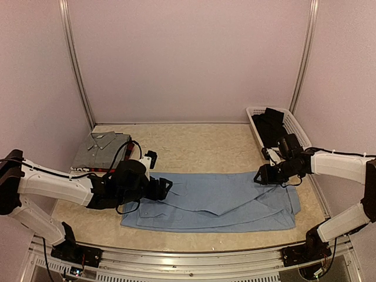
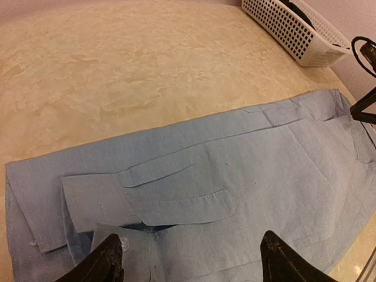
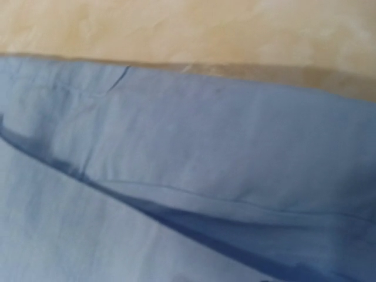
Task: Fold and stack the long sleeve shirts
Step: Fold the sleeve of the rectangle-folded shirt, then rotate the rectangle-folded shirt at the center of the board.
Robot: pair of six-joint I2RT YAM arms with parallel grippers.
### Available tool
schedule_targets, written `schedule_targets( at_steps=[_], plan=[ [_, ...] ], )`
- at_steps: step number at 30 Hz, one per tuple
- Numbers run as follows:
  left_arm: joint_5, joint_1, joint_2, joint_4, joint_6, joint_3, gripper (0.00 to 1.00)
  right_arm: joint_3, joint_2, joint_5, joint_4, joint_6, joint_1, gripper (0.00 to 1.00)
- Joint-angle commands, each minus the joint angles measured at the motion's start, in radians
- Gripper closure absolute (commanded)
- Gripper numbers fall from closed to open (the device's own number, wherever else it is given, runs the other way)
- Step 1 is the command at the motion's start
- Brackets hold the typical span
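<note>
Your left fingers (image 1: 164, 189) stand spread wide over the left end of the blue shirt (image 1: 217, 202) with nothing between them; the wrist view shows the cloth lying loose beneath. Your right fingers (image 1: 262, 175) sit low at the shirt's far right edge. Whether they pinch the cloth or only touch it cannot be told, since their own camera shows only blue fabric at close range and a strip of desk.

The blue shirt lies across the near middle of the desk (image 1: 200, 150), folded lengthwise into a long band with the sleeves laid in over the body. That looks like partway: the crosswise folds are not yet made, and it is not yet on the pile.

At far left the grey shirt (image 1: 101, 148) lies folded, collar up, on a plaid shirt (image 1: 88, 170) that shows only a red-and-dark edge; those two appear done and stacked. At far right a white basket (image 1: 254, 111) holds dark clothes (image 1: 273, 126), too indistinct to name.

The desk top is mottled beige, stone-patterned. Pale lilac walls close it in on three sides, with metal rails (image 1: 76, 64) in the back corners.
</note>
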Motion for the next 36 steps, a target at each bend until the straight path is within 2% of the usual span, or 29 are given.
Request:
schedule_targets(
  at_steps=[1, 9, 20, 25, 30, 36],
  plan=[
    [0.131, -0.004, 0.068, 0.023, 0.042, 0.044, 0.23, -0.021, -0.005, 0.007, 0.012, -0.005, 0.031, 0.53],
    [0.198, 0.040, 0.230, -0.044, 0.056, 0.092, 0.22, -0.051, 0.035, 0.082, -0.030, 0.066, 0.036, 0.53],
    [0.238, 0.072, 0.255, -0.052, 0.007, 0.020, 0.22, -0.100, 0.145, 0.076, 0.066, 0.120, 0.037, 0.53],
    [0.233, 0.071, 0.187, -0.015, 0.000, -0.030, 0.21, -0.080, 0.210, 0.080, 0.095, 0.104, 0.049, 0.54],
    [0.166, 0.066, 0.071, -0.013, -0.010, -0.074, 0.18, 0.003, 0.325, 0.099, 0.112, 0.049, 0.106, 0.54],
    [0.024, 0.064, -0.138, -0.050, -0.035, -0.140, 0.05, 0.223, 0.504, 0.152, 0.091, -0.042, 0.199, 0.54]
  ],
)
